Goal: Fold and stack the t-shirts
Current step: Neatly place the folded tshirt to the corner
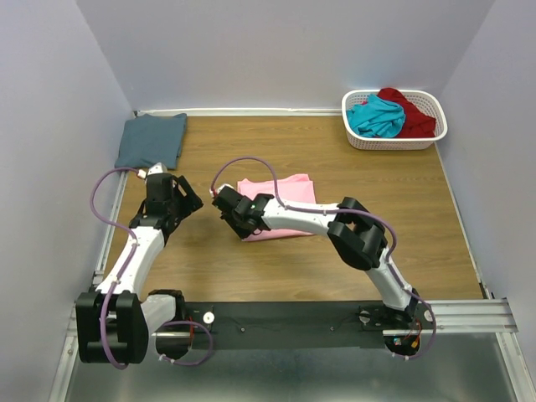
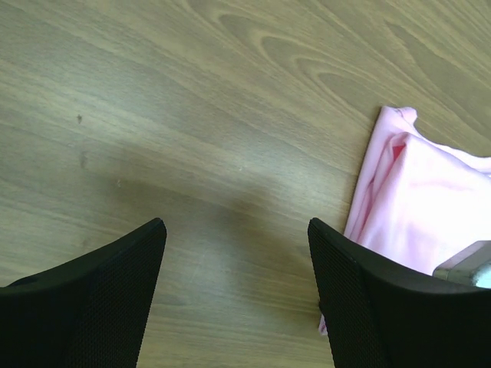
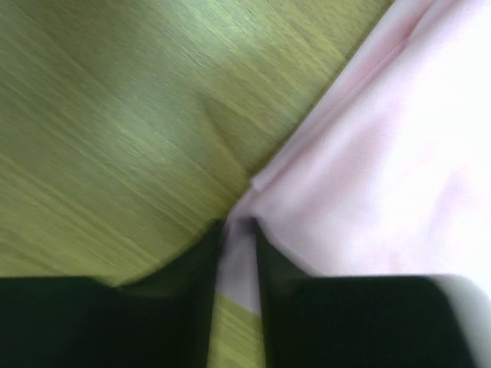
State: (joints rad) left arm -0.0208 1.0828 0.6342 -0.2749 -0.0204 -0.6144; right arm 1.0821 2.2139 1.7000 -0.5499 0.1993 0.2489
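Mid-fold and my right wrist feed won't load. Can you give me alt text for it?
The right gripper pinches the edge of the pink t-shirt between its nearly closed black fingers. The shirt fills the right of the slightly blurred view; the wooden table shows at left.

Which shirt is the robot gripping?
The light pink t-shirt mid-table, pinched by the right gripper. The blue-grey one lies untouched; teal and red sit in the basket.

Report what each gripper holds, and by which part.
The right gripper pinches the pink t-shirt by a corner; the left gripper is open, holding nothing.
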